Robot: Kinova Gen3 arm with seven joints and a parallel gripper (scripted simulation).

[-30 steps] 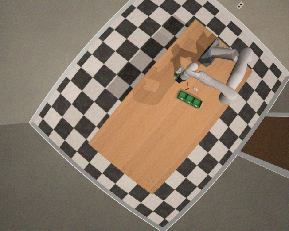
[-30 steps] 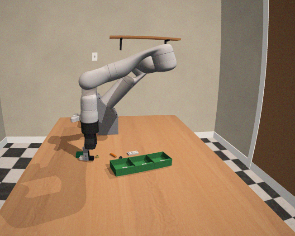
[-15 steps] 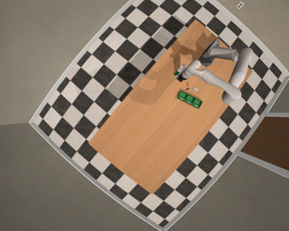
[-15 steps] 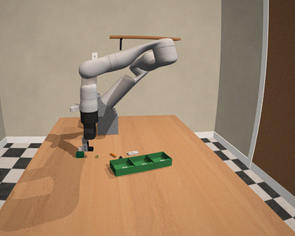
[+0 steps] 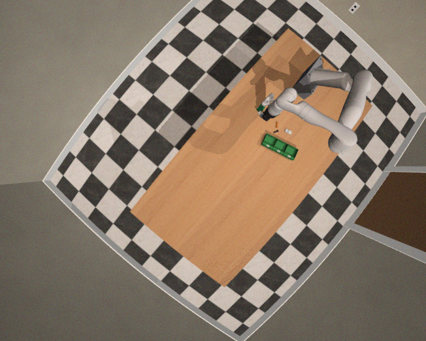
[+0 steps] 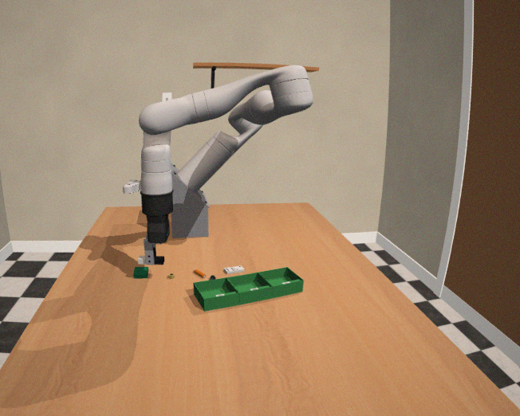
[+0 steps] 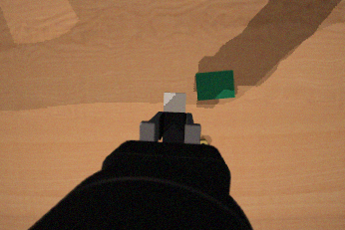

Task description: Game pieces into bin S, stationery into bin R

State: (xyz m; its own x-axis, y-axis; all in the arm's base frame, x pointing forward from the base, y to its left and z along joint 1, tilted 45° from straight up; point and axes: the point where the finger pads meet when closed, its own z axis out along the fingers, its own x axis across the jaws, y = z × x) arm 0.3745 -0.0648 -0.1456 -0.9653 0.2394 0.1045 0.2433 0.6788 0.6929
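My gripper [image 6: 150,258] [image 7: 174,121] [image 5: 265,115] points straight down near the table's back left and is shut on a small white block [image 6: 141,259] [image 7: 174,102], held just above the wood. A flat green block [image 6: 139,272] [image 7: 214,85] [image 5: 259,108] lies close beside it. A row of three green bins [image 6: 246,296] [image 5: 279,146] stands to the right, with small white labels too small to read. Between gripper and bins lie a tiny olive ring [image 6: 171,275], an orange stick [image 6: 199,272] [image 5: 276,123], a small black piece [image 6: 212,277] [image 5: 276,130] and a flat white piece [image 6: 234,268] [image 5: 288,130].
The arm's grey base [image 6: 189,214] stands at the back of the wooden table [image 6: 296,358], just behind the gripper. A wall shelf [image 6: 233,65] hangs high above. The arm's shadow falls across the table's left side.
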